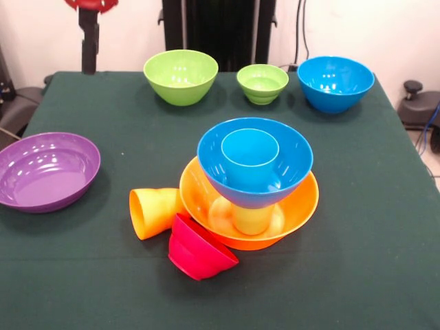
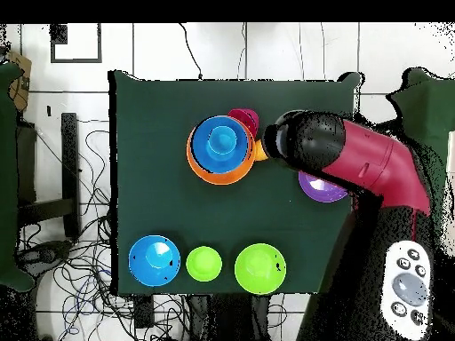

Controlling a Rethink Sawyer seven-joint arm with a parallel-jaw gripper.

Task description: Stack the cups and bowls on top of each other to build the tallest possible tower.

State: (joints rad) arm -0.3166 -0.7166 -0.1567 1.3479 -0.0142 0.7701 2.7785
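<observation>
Standing mid-worktop [image 1: 385,275], the tower [image 1: 251,185] puts the widest orange bowl [image 1: 302,206] lowest for stability, with a yellow cup [image 1: 251,220], blue bowl [image 1: 275,175] and blue cup [image 1: 249,158] above. Near left, the orange cup [image 1: 152,212] and red bowl [image 1: 199,251] lie tipped. Whether the claw [image 1: 89,51] is spread cannot be told.

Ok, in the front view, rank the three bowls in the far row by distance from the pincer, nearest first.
1. Large green bowl, at the row's left end, closest to the pincer.
2. Small green bowl, in the middle of the row.
3. Blue bowl, at the right end, farthest.
</observation>
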